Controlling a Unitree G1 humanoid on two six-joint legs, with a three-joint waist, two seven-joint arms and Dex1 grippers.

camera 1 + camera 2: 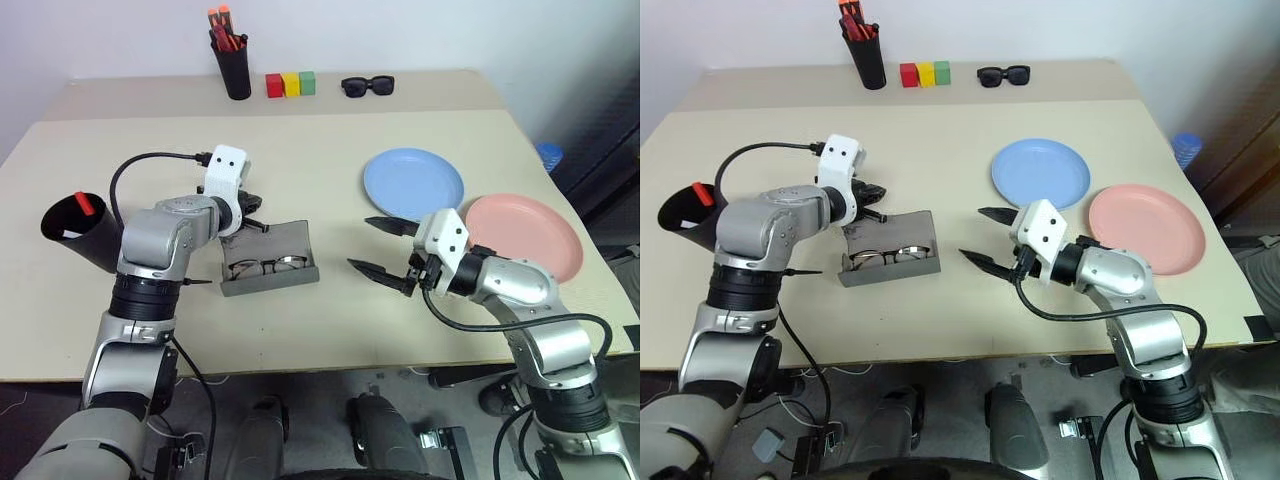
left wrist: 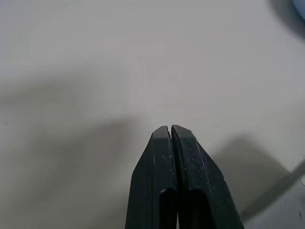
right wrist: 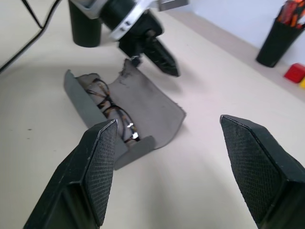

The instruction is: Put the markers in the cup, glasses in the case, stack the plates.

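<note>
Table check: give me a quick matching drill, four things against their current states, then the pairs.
1. glasses
2. cup
3. left gripper
4. right gripper

a. shut, above the open lid
b. open, holding nothing
c. lying in the grey case
d. standing upright, red-ended marker in its mouth

Pairs: 1-c, 2-d, 3-a, 4-b

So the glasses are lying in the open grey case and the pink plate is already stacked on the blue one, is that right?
Not quite. The glasses do lie in the open grey case, but the plates are not stacked: the left eye view shows the pink plate lying on the table beside the blue plate, not on it.
</note>
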